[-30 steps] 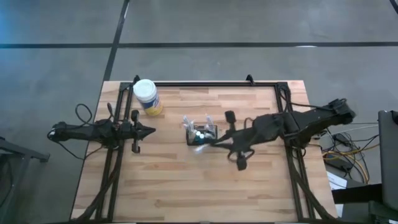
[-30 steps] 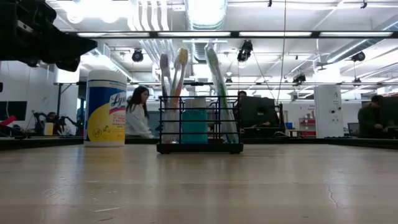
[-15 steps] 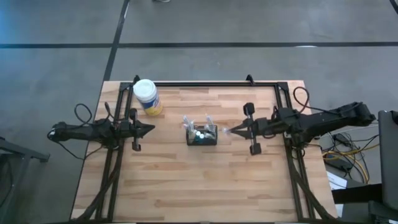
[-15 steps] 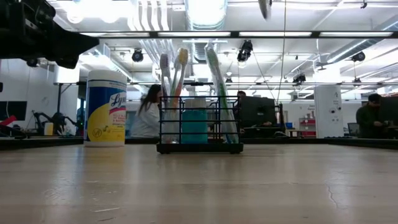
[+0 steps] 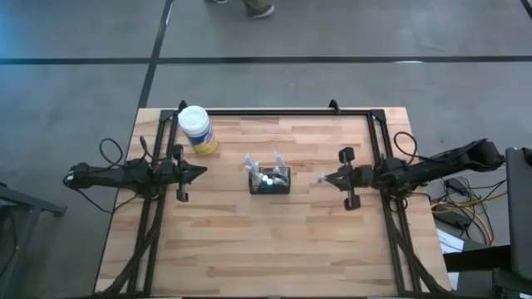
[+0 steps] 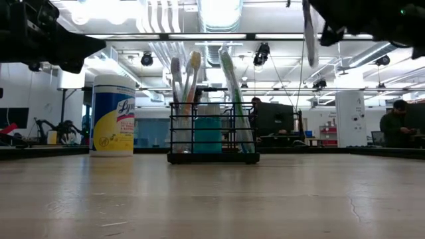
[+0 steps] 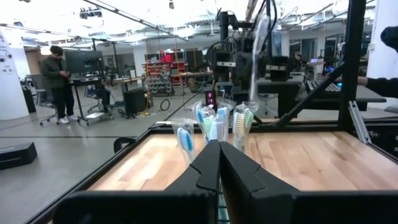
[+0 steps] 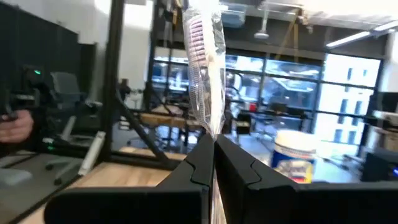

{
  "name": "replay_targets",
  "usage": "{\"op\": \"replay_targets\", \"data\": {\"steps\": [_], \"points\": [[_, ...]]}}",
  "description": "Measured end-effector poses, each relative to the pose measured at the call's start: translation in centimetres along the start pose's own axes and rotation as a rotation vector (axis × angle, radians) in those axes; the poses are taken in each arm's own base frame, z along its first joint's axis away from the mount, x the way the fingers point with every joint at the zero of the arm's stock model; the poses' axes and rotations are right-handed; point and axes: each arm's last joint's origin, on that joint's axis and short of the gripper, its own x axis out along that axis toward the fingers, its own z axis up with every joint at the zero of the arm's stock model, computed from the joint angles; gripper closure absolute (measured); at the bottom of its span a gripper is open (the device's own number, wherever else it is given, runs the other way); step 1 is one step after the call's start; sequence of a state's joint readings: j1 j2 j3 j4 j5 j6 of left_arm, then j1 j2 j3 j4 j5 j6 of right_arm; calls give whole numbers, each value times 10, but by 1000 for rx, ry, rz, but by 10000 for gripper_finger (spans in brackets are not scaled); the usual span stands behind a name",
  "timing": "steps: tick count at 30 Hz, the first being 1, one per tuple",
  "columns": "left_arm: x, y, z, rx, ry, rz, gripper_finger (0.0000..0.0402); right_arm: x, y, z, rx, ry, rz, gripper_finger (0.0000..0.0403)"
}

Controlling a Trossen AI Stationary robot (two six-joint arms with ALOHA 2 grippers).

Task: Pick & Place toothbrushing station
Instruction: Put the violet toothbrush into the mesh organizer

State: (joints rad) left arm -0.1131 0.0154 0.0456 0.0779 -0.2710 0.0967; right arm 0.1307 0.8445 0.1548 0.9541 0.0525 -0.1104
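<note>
The toothbrushing station, a black wire caddy (image 5: 270,180) with several toothbrushes standing in it, rests on its base at the table's middle; it also shows in the low view (image 6: 212,136) and in the left wrist view (image 7: 214,124). My right gripper (image 5: 324,177) is right of the caddy, above the table, shut on a clear-wrapped toothbrush (image 8: 205,68) that also shows in the low view (image 6: 309,33). My left gripper (image 5: 204,173) is shut and empty, left of the caddy, pointing at it (image 7: 217,155). My right gripper pinches the wrapped toothbrush between its two fingers, low on the handle (image 8: 212,132). The fingers lie level, pointing toward the table's left, across the brush. The brush stands about upright above the fingers, bristle head (image 8: 200,34) up, clear of the table and the caddy.
A white-capped round jar with a yellow label (image 5: 197,129) stands at the far left of the table, also in the low view (image 6: 113,116). A black frame (image 5: 274,111) runs along the table's far edge and sides. People are in the room beyond.
My right gripper has drawn back from the caddy toward the table's right edge, shut on the wrapped toothbrush, which now shows high in the low view. The caddy and its other brushes have stayed where they were.
</note>
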Motion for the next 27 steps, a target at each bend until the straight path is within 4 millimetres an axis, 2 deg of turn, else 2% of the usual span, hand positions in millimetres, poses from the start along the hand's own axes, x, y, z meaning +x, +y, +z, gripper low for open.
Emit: {"op": "replay_targets", "data": {"steps": [8, 12, 16, 22, 27], "points": [[0, 0, -1, -17, 10, -1, 390, -31, -4, -3, -4, -62, -56, 395], [0, 0, -1, -17, 11, 1, 390, -42, -4, -10, 22, -36, -52, 394], [0, 0, -1, -22, 12, 3, 390, -44, -3, -13, 30, 5, -48, 394], [0, 0, -2, -38, 19, 2, 390, -44, -4, -10, 32, -24, -51, 395], [0, 0, -2, -38, 19, 3, 390, -31, -6, 12, 17, -68, -53, 395]]}}
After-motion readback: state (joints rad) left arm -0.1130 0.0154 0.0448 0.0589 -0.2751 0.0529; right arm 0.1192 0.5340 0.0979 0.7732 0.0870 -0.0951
